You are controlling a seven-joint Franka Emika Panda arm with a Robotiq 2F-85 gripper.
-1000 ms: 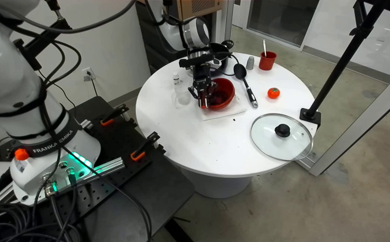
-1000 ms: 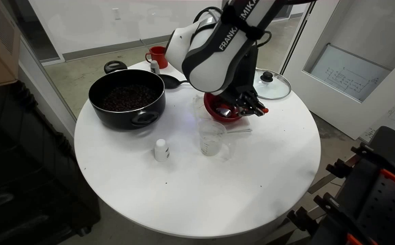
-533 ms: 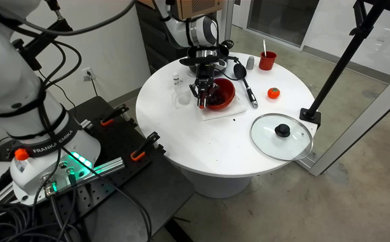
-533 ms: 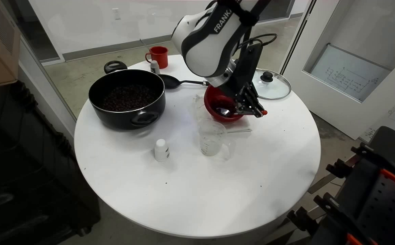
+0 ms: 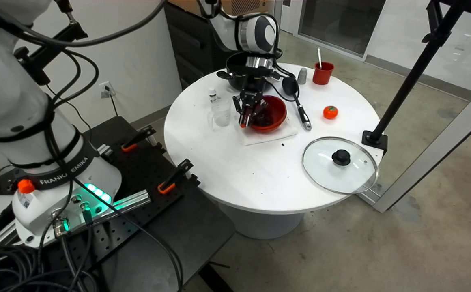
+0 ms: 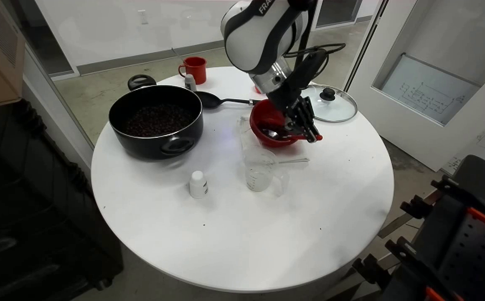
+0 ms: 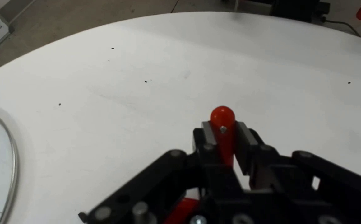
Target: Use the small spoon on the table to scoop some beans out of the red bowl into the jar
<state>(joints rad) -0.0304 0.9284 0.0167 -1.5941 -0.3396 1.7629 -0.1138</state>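
Observation:
The red bowl stands tilted on a cloth on the white round table. It also shows in an exterior view. The beans are a dark mass inside it. My gripper is shut on the red handle of the small spoon, near the handle's end, at the bowl's rim. The spoon's silvery head lies inside the bowl among the beans. The clear jar, with a side handle and measuring marks, stands upright beside the bowl, apart from gripper and spoon. It also shows faintly.
A black pot with more dark beans, a black-handled utensil, a small red cup, a grey shaker, a tomato, a white bottle and a glass lid stand around. The cloth lies under the bowl.
My wrist has tilted and shifted, with the arm swinging right in an exterior view. The spoon's head has moved slightly within the bowl, and the bowl has shifted slightly. The grip stays shut.

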